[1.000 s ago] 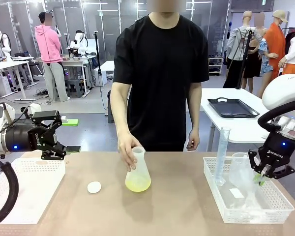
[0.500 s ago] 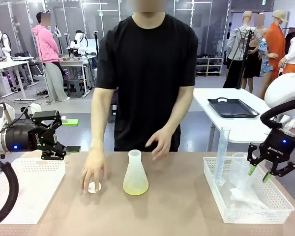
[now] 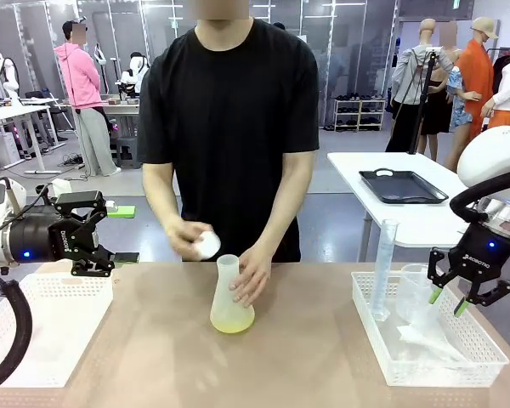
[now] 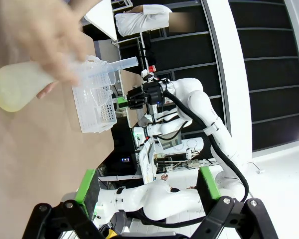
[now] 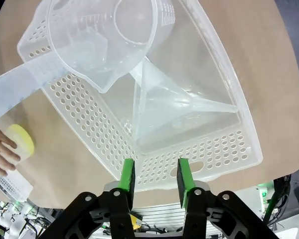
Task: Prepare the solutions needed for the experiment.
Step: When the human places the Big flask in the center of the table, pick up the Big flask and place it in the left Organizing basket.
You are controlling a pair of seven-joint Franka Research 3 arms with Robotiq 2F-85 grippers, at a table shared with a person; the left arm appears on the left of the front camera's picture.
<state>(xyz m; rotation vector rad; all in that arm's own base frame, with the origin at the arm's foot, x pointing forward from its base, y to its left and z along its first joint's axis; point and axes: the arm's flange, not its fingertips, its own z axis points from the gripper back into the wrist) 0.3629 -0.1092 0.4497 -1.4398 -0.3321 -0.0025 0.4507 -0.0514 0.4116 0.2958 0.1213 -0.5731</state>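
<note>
Pale yellow-green solution [image 3: 231, 322] sits in the flask [image 3: 229, 293] at mid-bench [image 3: 306, 365], steadied by one hand [image 3: 253, 276] while the other hand [image 3: 185, 238] holds the stopper [image 3: 208, 245] near its open neck, so capping seemingly remains; left pincer [image 3: 109, 238] and right pincer [image 3: 447, 302] both hang released, empty.

A white perforated basket [image 3: 433, 374] sits at the right end of the brown worktop [image 3: 263, 365]. In it, a tall clear graduated cylinder [image 3: 383, 268] leans at the left end and rises well above the rim. A clear measuring jug [image 5: 99, 40] stands just beside it, and a clear funnel [image 5: 164, 107] lies on its side next to the jug. A second white basket [image 3: 59, 323] occupies the worktop's left end. Beyond the worktop, a black tray [image 3: 402, 185] rests on a white table [image 3: 408, 217].
</note>
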